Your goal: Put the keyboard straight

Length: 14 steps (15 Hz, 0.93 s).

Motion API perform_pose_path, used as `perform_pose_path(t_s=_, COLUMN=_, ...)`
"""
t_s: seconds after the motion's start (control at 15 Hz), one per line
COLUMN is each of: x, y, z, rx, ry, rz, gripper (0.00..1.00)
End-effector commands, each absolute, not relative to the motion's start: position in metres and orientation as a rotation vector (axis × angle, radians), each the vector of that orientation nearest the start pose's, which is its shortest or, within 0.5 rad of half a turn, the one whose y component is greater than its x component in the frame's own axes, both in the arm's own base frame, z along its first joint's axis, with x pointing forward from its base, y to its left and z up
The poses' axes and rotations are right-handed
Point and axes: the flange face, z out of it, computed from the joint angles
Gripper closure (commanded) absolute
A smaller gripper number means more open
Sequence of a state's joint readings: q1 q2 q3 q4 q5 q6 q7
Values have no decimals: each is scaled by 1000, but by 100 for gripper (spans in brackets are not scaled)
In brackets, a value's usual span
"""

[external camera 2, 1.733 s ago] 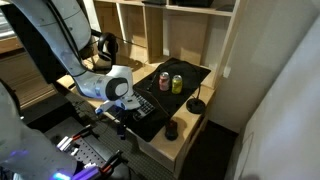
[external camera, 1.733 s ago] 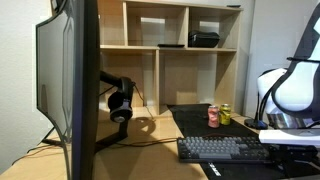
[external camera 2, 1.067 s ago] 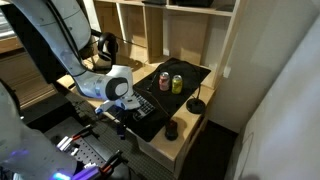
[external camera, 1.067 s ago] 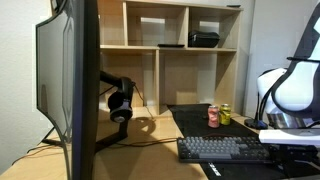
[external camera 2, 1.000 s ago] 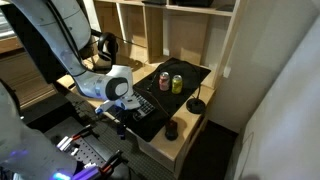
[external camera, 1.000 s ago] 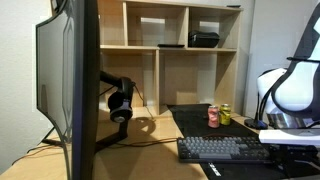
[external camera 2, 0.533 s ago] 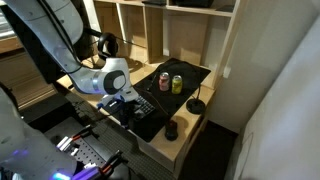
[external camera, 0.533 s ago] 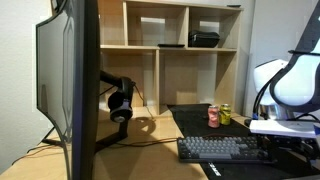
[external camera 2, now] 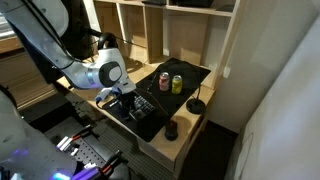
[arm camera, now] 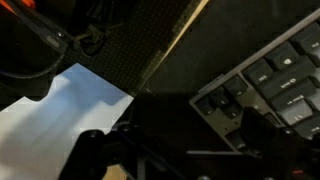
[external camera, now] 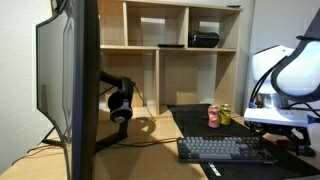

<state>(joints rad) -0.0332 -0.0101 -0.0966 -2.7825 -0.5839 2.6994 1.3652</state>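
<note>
Wrist view gives you keys of the keyboard filling its upper right corner, with its edge running at a slant across the picture. So the board lies right under the tool and off to that side, not centred beneath it. The fingers are lost in shadow there, but they stand wide, and nothing is held. In both exterior views the gripper hangs just above one end of the keyboard, the end farther from the cans. The rest of the board stretches away from your tool along its long axis. That axis passes in front of the cans on the black mat, near them but apart. Since you sit over an end and not the middle, a sideways push here should swing the board about its far end rather than slide it whole. Choose the push direction by which way this end must turn to square up.
</note>
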Motion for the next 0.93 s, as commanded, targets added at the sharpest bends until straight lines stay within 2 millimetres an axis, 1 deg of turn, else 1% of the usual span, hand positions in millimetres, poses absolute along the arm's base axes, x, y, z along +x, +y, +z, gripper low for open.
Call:
perform_pose_path(t_s=0.0, x=360, y=-39, z=181, rx=-3028, ry=1606, rz=49, gripper=0)
perform_pose_path(t_s=0.07, x=359, y=-43, z=177, rx=-3035, ry=1654, rz=63, gripper=0)
perform_pose_path(t_s=0.13, x=360, y=-35, z=187, rx=-3022, ry=1605, rz=3, gripper=0)
perform_pose_path(t_s=0.27, x=357, y=-38, z=180, rx=-3034, ry=1627, rz=46, gripper=0)
perform_pose_path(t_s=0.4, x=358, y=-39, z=179, rx=-3036, ry=1631, rz=51, gripper=0)
perform_pose_path(t_s=0.6, x=361, y=-47, z=154, rx=-2979, ry=1694, rz=65, gripper=0)
perform_pose_path(t_s=0.8, x=367, y=-53, z=135, rx=-2881, ry=1766, rz=12, gripper=0)
perform_pose_path(t_s=0.87, x=368, y=-55, z=134, rx=-2849, ry=1777, rz=-13, gripper=0)
